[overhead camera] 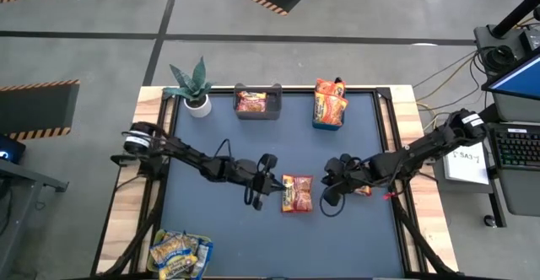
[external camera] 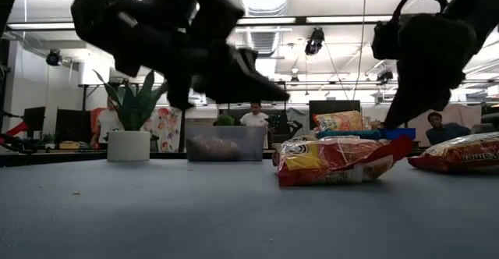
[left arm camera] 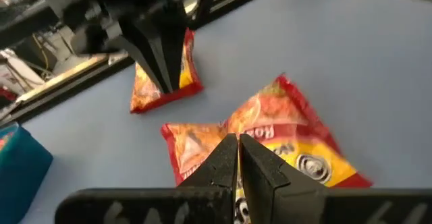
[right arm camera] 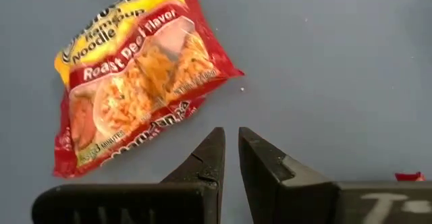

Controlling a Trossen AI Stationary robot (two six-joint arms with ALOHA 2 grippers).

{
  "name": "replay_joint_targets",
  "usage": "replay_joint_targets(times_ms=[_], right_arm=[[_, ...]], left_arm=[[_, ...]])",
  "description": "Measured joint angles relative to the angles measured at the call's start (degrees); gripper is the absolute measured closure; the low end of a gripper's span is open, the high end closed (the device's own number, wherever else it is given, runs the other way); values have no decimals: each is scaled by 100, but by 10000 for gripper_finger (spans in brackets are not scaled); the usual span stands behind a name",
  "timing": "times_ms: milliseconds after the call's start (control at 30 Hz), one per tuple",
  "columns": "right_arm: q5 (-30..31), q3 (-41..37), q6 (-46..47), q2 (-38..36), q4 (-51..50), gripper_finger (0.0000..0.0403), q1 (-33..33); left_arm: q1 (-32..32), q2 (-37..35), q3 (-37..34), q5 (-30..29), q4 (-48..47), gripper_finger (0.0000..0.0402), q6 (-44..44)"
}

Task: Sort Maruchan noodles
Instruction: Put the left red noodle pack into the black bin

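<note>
Sorting looks mostly done: packets already fill the grey bin, blue bin and corner tray, while two red-and-yellow plastic Maruchan noodle packets remain, one mid-table between the empty, closed left gripper and nearly closed right gripper, the other under the right arm.

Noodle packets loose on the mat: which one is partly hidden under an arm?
The orange packet under the right arm; the red packet mid-mat lies fully exposed.
</note>
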Motion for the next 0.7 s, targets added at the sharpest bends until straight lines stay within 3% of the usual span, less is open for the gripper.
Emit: replay_joint_targets(times_ms=[300,700], right_arm=[[26,0,-491,100,793,369,0],[88,4,-531,153,1064,369,0]], left_arm=[[11,669,40,-91,268,402,-98],[38,643,55,-1690,-124,402,-295]])
